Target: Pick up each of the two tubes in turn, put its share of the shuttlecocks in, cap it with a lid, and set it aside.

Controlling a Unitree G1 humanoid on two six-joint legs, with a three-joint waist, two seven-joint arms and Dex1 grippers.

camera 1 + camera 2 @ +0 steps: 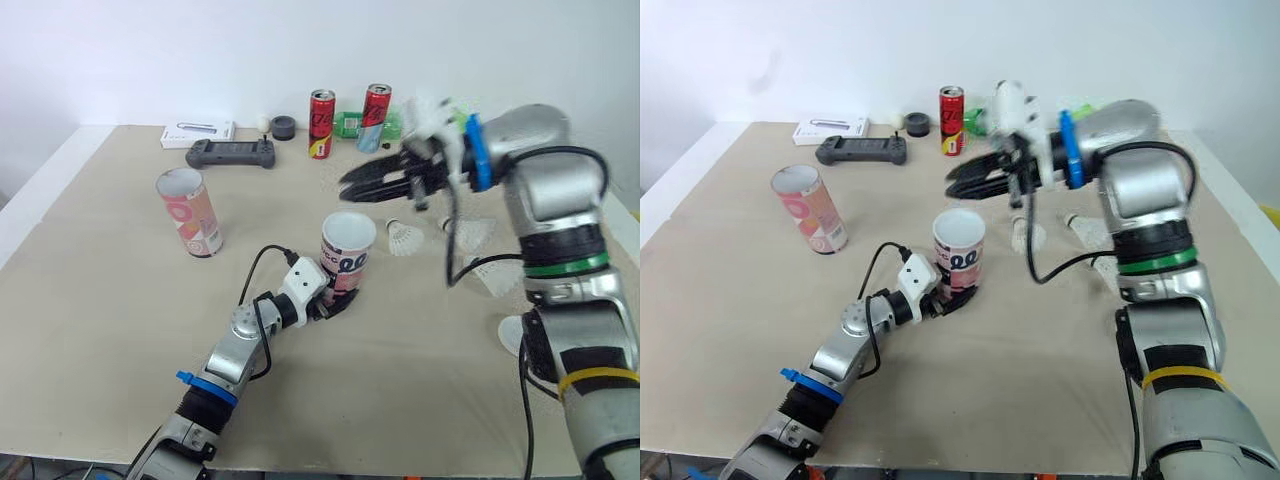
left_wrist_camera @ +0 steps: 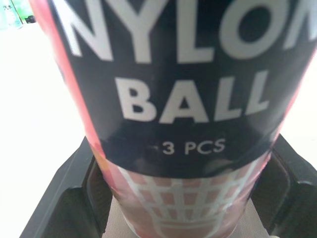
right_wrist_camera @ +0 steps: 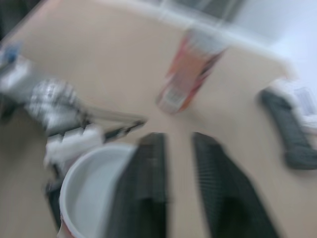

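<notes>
While the left fingers clamp one open tube mid-bench, its label reading "NYLON BALL 3 PCS" in the left wrist view, the right fingers hover parted above it. A second tube stands toward the left edge, and two cans stand at the far edge.

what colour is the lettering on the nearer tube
White; the tube shows best in left wrist view.

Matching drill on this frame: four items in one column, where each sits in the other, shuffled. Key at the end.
1. middle tube
2. second tube
3. black controller
4. loose shuttlecocks

A. far side, beside the white box
B. lying loose, robot's right of centre
C. between the fingers of the left end effector
D. standing free, robot's left

Pairs: 1-C, 2-D, 3-A, 4-B
</notes>
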